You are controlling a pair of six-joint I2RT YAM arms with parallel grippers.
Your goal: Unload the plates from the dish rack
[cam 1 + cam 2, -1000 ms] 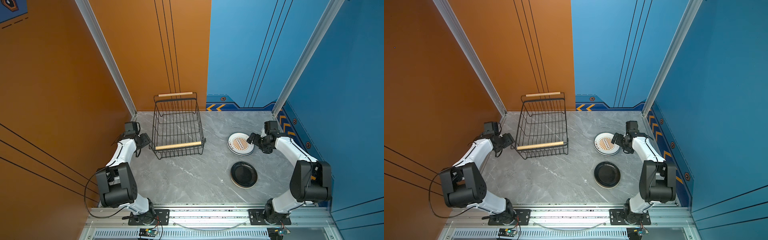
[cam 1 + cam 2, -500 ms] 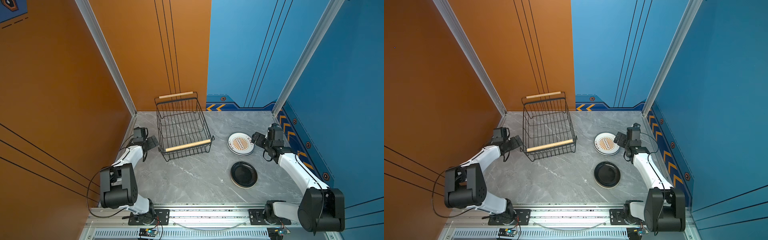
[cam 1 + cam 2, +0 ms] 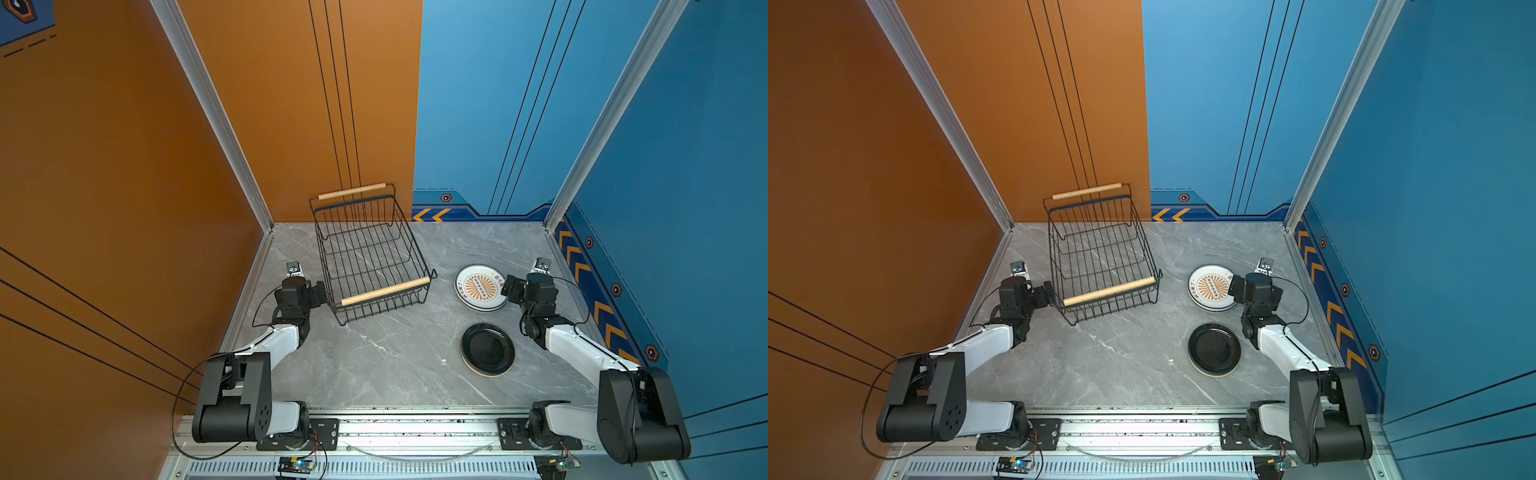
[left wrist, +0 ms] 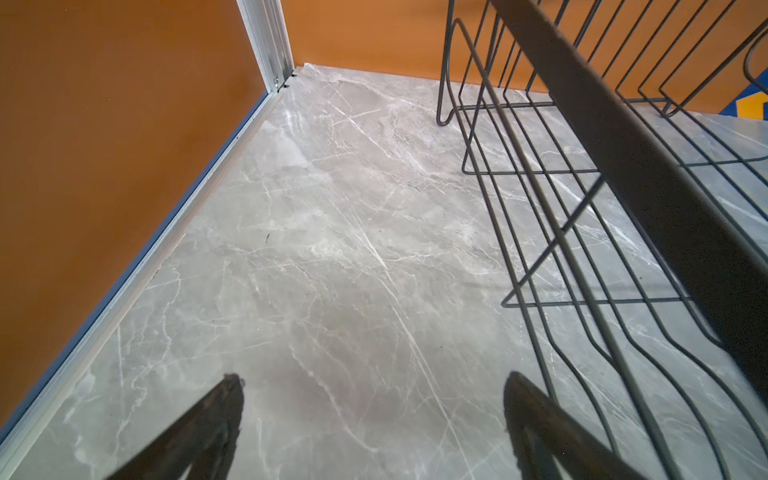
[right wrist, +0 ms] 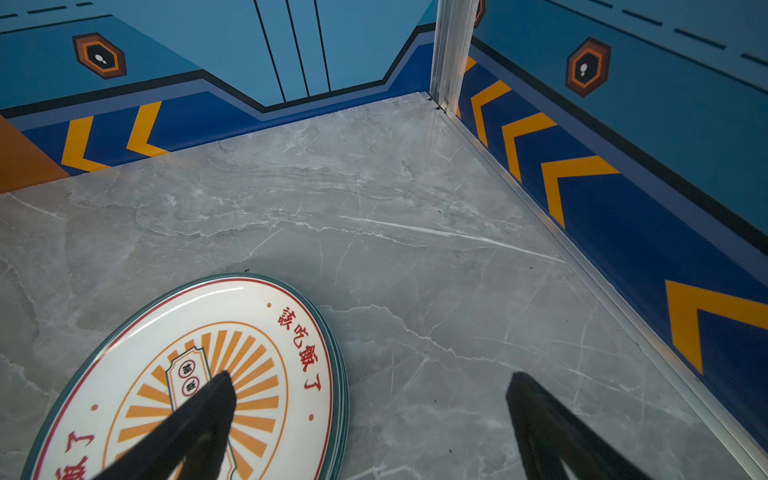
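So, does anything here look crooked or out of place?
Only the dish rack: it sits empty and turned askew, not square with the table. The sunburst plate stack and the black plate lie flat and tidy.

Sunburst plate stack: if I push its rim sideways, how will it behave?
The sunburst plate stack lies flat on the table, so it probably slides rather than tips. Several rims show, so upper plates may shift. The shiny glaze looks slippery.

White-shelled arms [image 3: 276, 338], bulky black joints [image 3: 232, 403], looping thin black cables [image 3: 172, 424]
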